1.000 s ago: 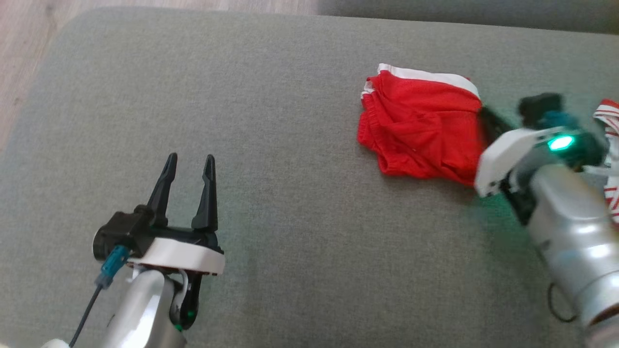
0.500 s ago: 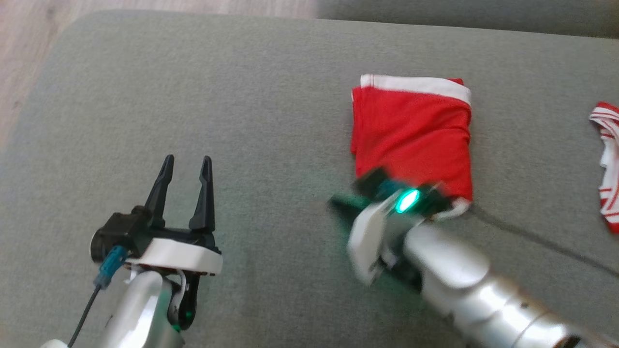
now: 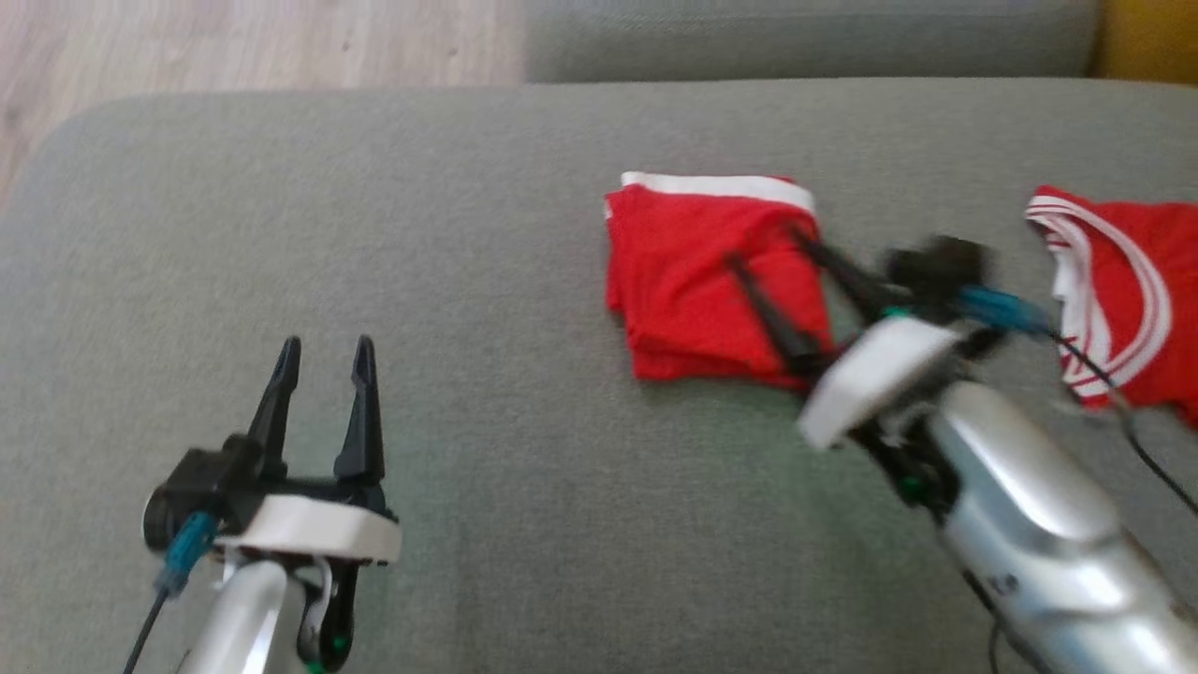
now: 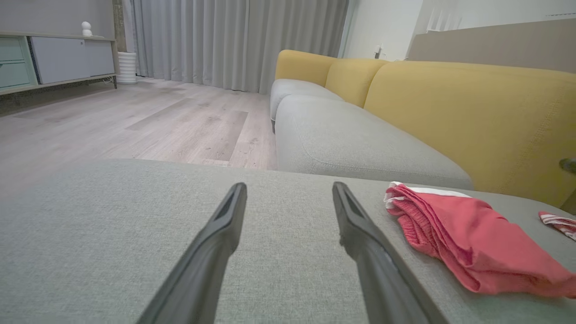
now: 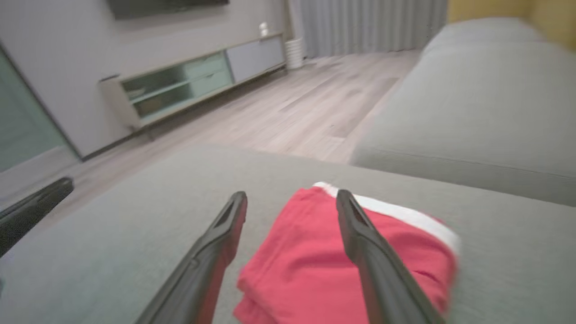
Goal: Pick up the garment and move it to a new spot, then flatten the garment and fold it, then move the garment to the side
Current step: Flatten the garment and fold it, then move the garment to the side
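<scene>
The right fingers (image 5: 216,243) stand spread wide with nothing between them. Both lie over the folded red garment (image 5: 310,256); I cannot tell whether either tip touches the cloth. From the head view, they sit over the garment's right half.

The garment looks folded into a neat stack with its white band at the far edge, so the move to the side is probably what remains. If the fingers close on the top layer alone, the fold would peel open as it lifts. Dragging it over the rough cushion would rumple the lower layers.

A red-and-white striped garment (image 3: 1123,290) lies near on the right, and the arm's cable (image 3: 1151,459) trails past it, so a sweep that way could snag it.

The left fingers (image 3: 360,402) are also wide open and empty, well apart from the garment
</scene>
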